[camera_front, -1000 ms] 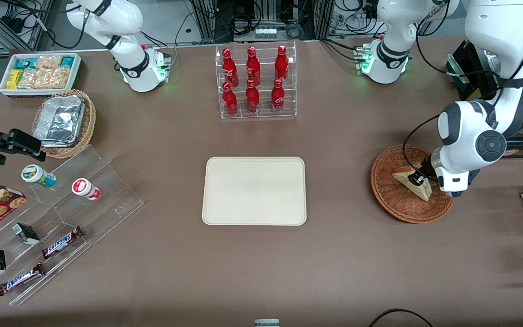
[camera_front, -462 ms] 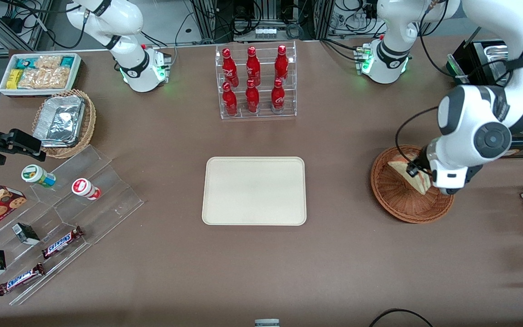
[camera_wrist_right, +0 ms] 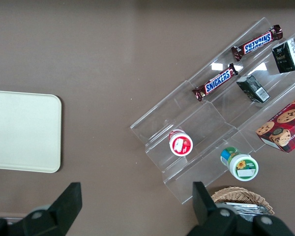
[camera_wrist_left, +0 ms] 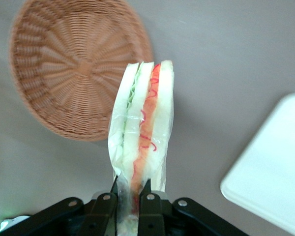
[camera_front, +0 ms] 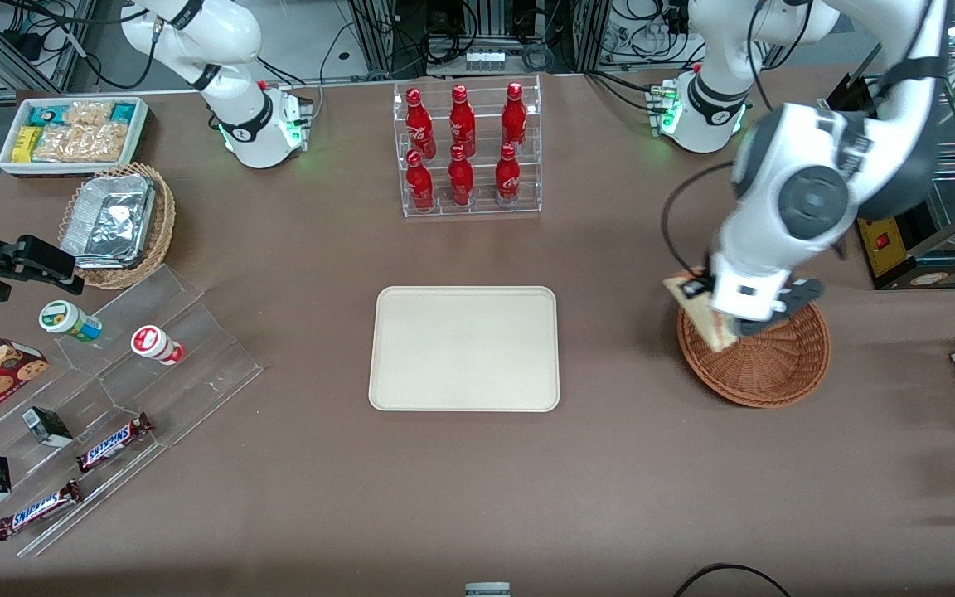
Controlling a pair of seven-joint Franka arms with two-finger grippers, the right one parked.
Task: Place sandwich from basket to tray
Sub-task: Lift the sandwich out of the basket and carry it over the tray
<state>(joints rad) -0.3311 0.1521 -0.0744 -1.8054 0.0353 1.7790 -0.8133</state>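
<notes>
My left gripper (camera_front: 705,292) is shut on the sandwich (camera_front: 703,311), a wrapped wedge of white bread with red-orange and green filling (camera_wrist_left: 142,128). It holds the sandwich in the air above the rim of the reddish-brown wicker basket (camera_front: 768,365) on the side toward the tray. The basket (camera_wrist_left: 73,69) is empty in the left wrist view. The black fingers (camera_wrist_left: 148,204) clamp the wedge's narrow end. The cream tray (camera_front: 464,348) lies flat at the table's middle, empty, and its corner shows in the left wrist view (camera_wrist_left: 270,172).
A clear rack of red bottles (camera_front: 467,149) stands farther from the front camera than the tray. A clear stepped stand with snack bars and cups (camera_front: 104,398), a tan basket with a foil container (camera_front: 117,222) and a white snack bin (camera_front: 71,133) lie toward the parked arm's end.
My gripper has lifted the sandwich out of the basket and carried it up and toward the tray, to the basket's rim. The basket is now empty.
</notes>
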